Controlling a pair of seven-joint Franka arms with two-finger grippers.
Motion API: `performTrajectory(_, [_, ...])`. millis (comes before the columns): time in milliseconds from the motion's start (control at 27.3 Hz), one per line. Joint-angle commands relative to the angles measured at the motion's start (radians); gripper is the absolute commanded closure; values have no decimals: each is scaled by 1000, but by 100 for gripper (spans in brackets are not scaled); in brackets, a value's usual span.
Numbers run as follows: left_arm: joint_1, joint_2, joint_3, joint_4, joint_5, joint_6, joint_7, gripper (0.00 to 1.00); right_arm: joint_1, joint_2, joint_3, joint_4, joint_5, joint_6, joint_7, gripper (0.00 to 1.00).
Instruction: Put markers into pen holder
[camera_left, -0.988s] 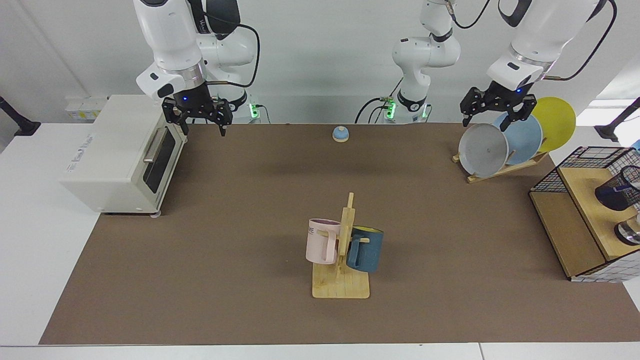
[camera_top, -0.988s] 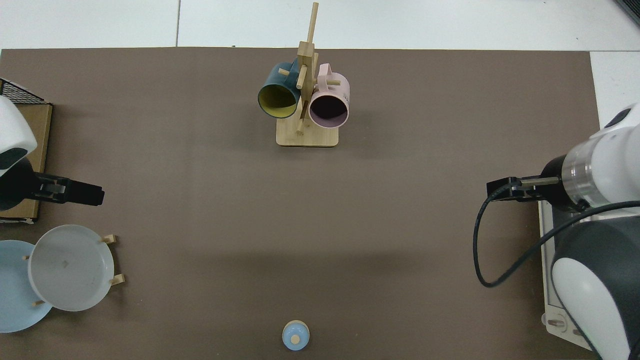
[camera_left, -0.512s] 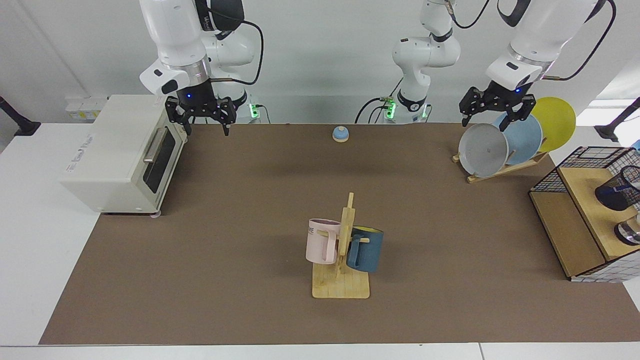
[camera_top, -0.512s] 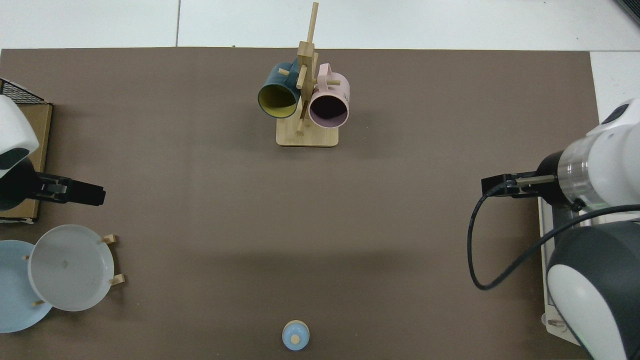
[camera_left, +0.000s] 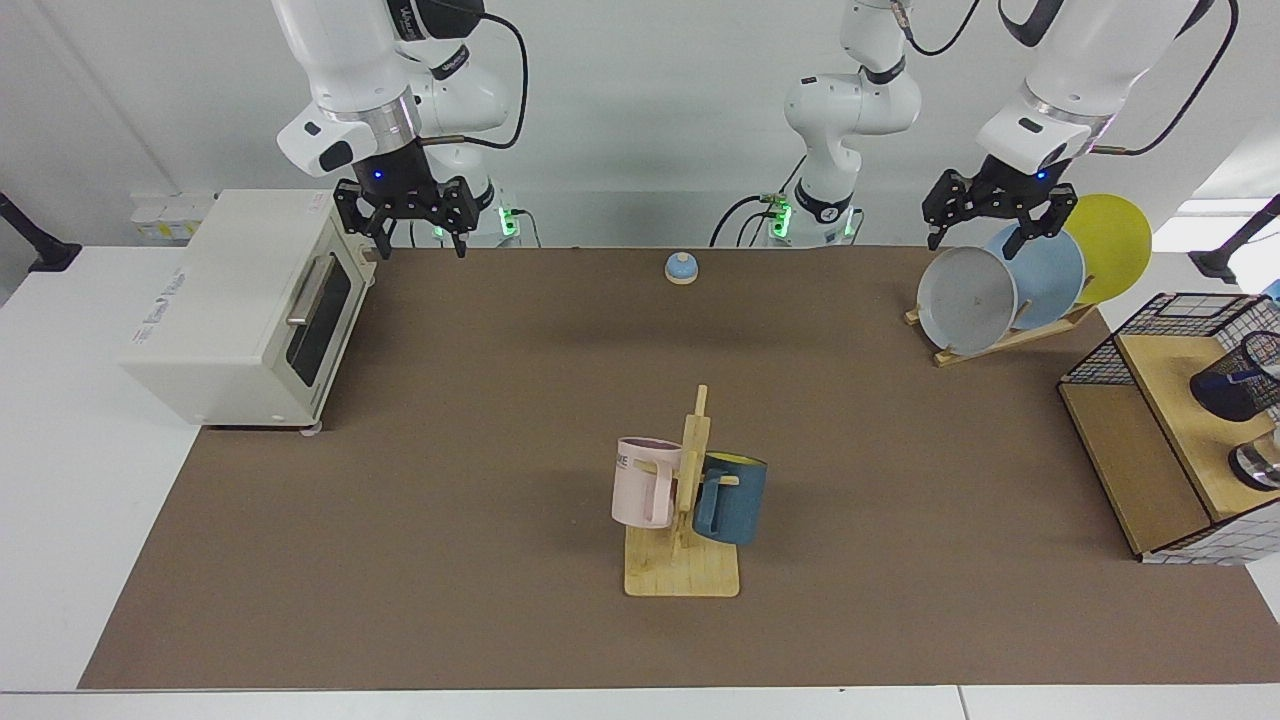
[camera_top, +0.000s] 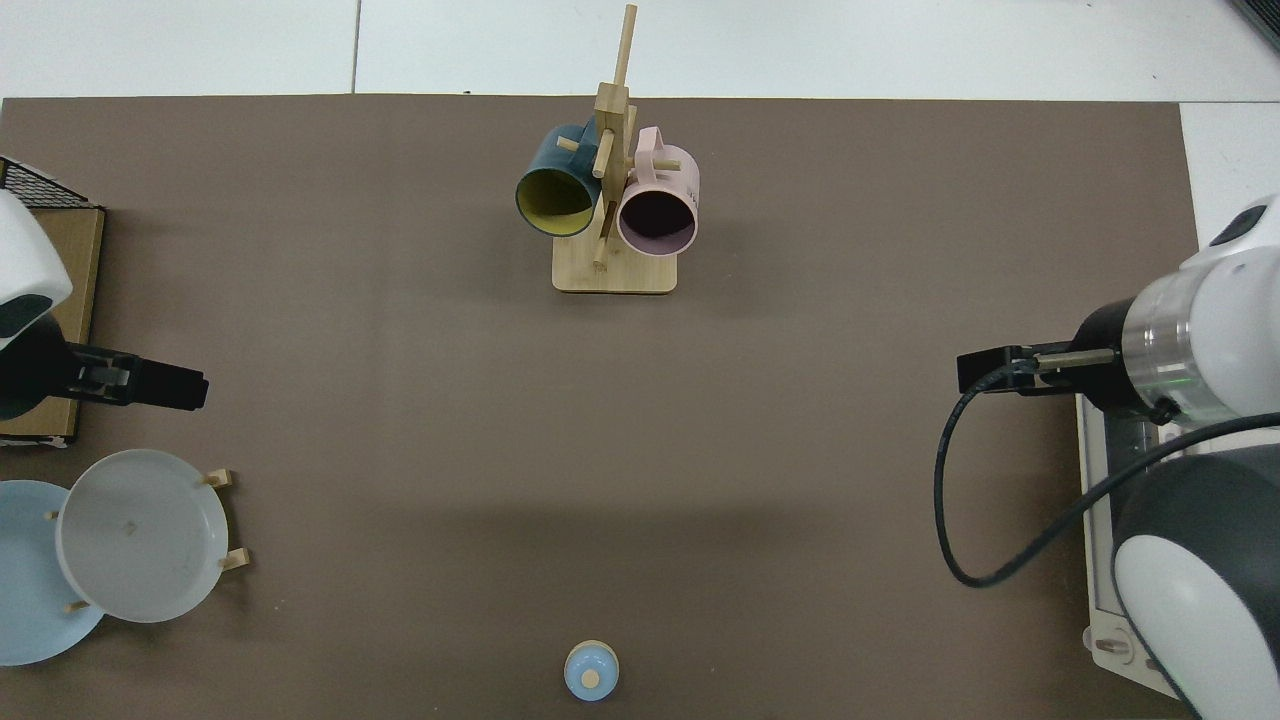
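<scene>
I am holding my left gripper (camera_left: 985, 223) open and empty above the plate rack; the small black wire-mesh pen holder (camera_left: 1238, 377) lies well beyond it, apparently containing the blue-capped white marker (camera_left: 1240, 377). My right gripper (camera_left: 411, 228) is waiting open beside the toaster oven (camera_left: 240, 305).

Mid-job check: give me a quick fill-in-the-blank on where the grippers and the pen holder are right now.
1. The right gripper hangs open beside the ____.
2. The left gripper hangs open above the rack of ____.
3. The pen holder stands on a wooden ____ at the table's edge.
4. Two ____ hang on the wooden stand.

Missing words: toaster oven; plates; shelf; mugs
</scene>
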Motion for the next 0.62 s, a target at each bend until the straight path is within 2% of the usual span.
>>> performTrajectory(0, [11,41,-4,81,-13,-61,-9,0,-7,26,-1,65,13,-52,17,1])
performTrajectory(110, [11,42,-4,79,-13,-55,-9,0,-14,51,-1,103,10,-86,17,1])
performTrajectory(586, [9,41,-3,73,-8,-44,-7,0,-18,54,-1,103,1,-80,14,0])
